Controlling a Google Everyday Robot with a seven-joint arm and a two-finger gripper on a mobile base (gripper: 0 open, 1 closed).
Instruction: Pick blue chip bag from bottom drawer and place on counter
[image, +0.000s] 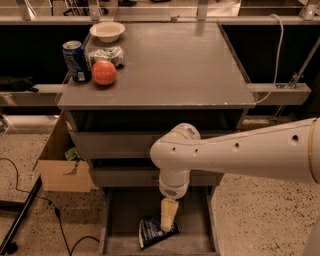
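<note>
The blue chip bag (152, 231) lies crumpled on the floor of the open bottom drawer (192, 235), near its middle. My white arm reaches in from the right and bends down in front of the cabinet. My gripper (167, 216) hangs straight down into the drawer, its pale fingers at the bag's right upper edge, touching or just above it. The counter (170, 60) is the flat grey top of the cabinet above.
On the counter's back left stand a blue soda can (76, 60), a red apple (104, 72), a greenish-white packet (107, 54) and a white bowl (107, 31). A cardboard box (62, 160) sits on the floor left of the cabinet. A black cable (30, 200) runs across the floor.
</note>
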